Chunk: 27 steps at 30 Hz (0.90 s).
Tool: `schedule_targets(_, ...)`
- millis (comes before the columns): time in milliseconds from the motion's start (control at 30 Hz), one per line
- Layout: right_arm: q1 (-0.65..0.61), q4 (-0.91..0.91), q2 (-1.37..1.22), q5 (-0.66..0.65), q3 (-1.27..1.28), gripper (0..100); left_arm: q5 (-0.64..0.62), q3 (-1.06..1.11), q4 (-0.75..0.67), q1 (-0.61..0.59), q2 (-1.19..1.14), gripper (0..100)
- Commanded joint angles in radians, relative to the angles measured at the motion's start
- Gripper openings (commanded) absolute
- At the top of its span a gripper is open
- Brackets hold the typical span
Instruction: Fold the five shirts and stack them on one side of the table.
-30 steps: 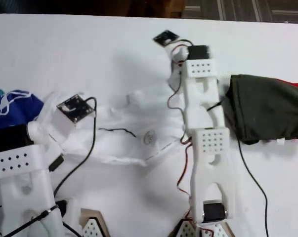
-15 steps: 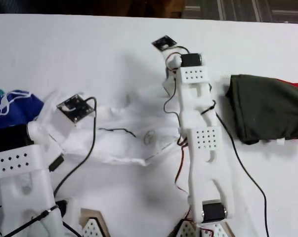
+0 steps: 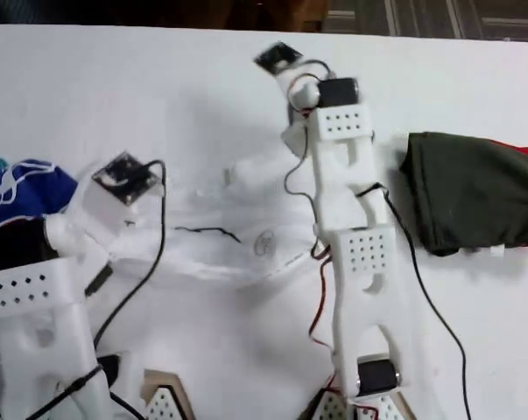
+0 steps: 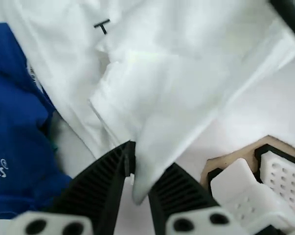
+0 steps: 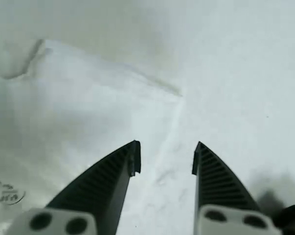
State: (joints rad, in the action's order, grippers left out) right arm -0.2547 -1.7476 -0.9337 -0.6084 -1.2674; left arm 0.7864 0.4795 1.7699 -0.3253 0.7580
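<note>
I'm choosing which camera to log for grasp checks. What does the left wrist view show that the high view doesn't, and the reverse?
Left wrist view: the left gripper shut on an edge of the white shirt. High view: the folded dark shirt, lying apart from the others. Both: the white shirt and the blue shirt beside it.
</note>
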Motion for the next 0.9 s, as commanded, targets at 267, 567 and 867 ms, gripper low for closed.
schedule_targets(267,0.001,-0.021,0.415,-0.183,0.666,18.3,-0.351,-0.166,-0.258,0.298,-0.163,3)
schedule_targets(567,0.186,-0.024,0.506,-0.186,0.680,18.3,-0.377,-0.535,-0.244,0.310,-0.559,24)
schedule_targets(867,0.200,-0.024,0.526,-0.187,0.680,18.3,-0.259,-0.855,0.021,0.044,-0.661,25)
